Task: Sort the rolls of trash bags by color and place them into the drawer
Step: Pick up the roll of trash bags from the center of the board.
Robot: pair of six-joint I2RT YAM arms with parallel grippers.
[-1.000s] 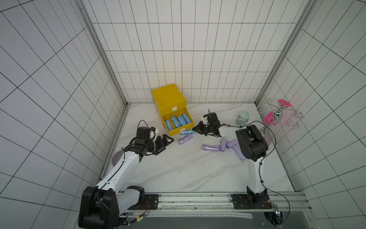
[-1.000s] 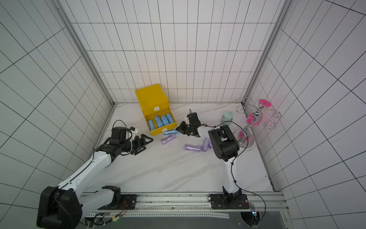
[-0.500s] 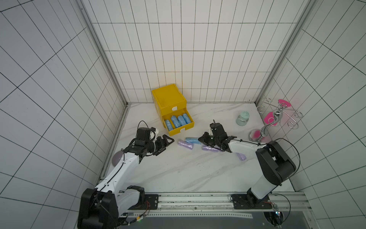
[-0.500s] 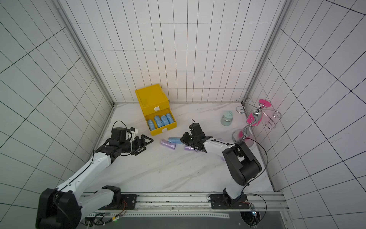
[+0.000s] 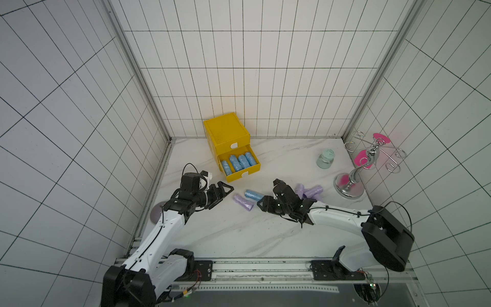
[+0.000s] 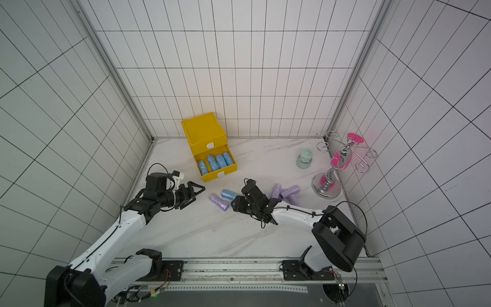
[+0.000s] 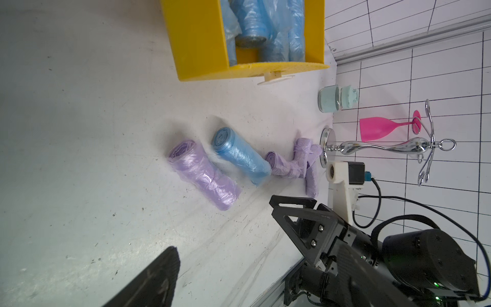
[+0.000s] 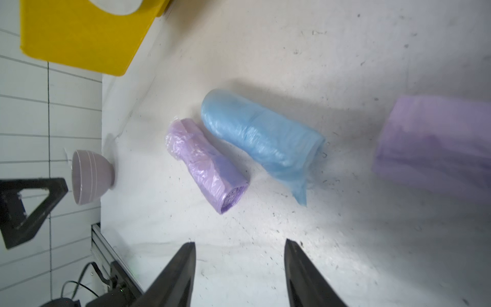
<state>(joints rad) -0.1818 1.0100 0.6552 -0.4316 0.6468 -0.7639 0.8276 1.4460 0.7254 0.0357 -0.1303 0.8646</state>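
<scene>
- Right claw [image 5: 266, 194], in both top views, has its jaws parted and holds nothing. A second ago it was shut and up by the drawer front. Now it sits nearer the front of the white marble table [image 5: 239, 239], just beside a loose light blue crinkly plastic roll [image 5: 253, 194].
- Left claw [image 5: 227, 194] is wide open and empty, much where it was a second ago, pointing toward a loose lilac crinkly plastic roll [image 5: 243, 202].
- Both loose rolls lie farther from the yellow plastic two-drawer box [image 5: 227, 130] than a second ago. Its lower drawer [image 5: 253, 170] stands pulled out, with four light blue rolls [image 5: 236, 162] in a row inside.
- Behind the right claw lies a heap of lilac rolls [image 5: 314, 190]; three show, and the arm may hide more. Further right stand one pale green jar [image 5: 325, 159] and one chrome wire stand [image 5: 348, 187] carrying one pink glass [image 5: 362, 159].
- Left wrist view: the loose blue roll [image 7: 240, 156] is tightly wound with a spiral end. It lies just beside the lilac one [image 7: 204, 175], its far end near the heap [image 7: 300, 159].
- Right wrist view: two black fingers [image 8: 175, 276] stand apart with bare table between. A flap of film trails from the blue roll [image 8: 260, 138]. One lilac ribbed bowl [image 8: 90, 176] sits by the wall.
</scene>
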